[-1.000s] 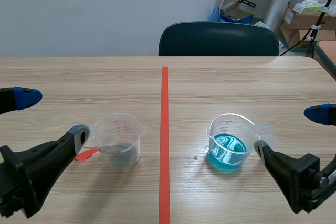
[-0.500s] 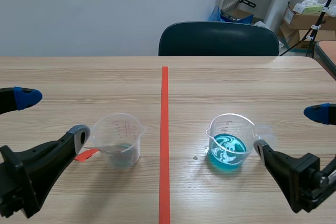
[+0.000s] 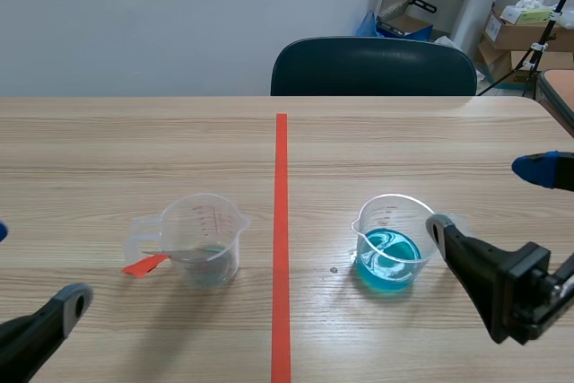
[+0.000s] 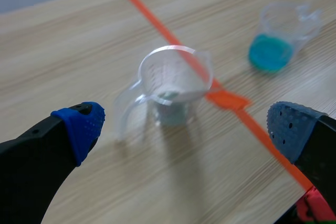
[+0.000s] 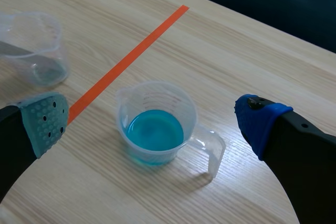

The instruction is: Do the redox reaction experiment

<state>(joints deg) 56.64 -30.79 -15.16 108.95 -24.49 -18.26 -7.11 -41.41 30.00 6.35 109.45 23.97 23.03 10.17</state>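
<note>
A clear measuring cup (image 3: 204, 239) stands left of the tape line, holding a little pale liquid and a thin grey strip whose orange-red end (image 3: 145, 265) sticks out over the table. In the left wrist view this cup (image 4: 173, 83) is just ahead of my open left gripper (image 4: 186, 124), apart from both fingers. My left gripper (image 3: 36, 265) sits low at the near left corner. A second clear cup with blue liquid (image 3: 390, 247) stands right of the line. My right gripper (image 3: 489, 196) is open beside its handle; the blue cup (image 5: 156, 124) lies ahead between the fingers, untouched.
An orange-red tape line (image 3: 281, 239) runs down the middle of the wooden table (image 3: 404, 145). A dark chair (image 3: 372, 65) stands at the far edge. Cardboard boxes (image 3: 520, 29) and gear are stacked behind at the right.
My left arm has drawn back toward the near left corner, away from the clear cup, so its handle now shows. My right gripper has shifted slightly up and left, nearer the blue cup.
</note>
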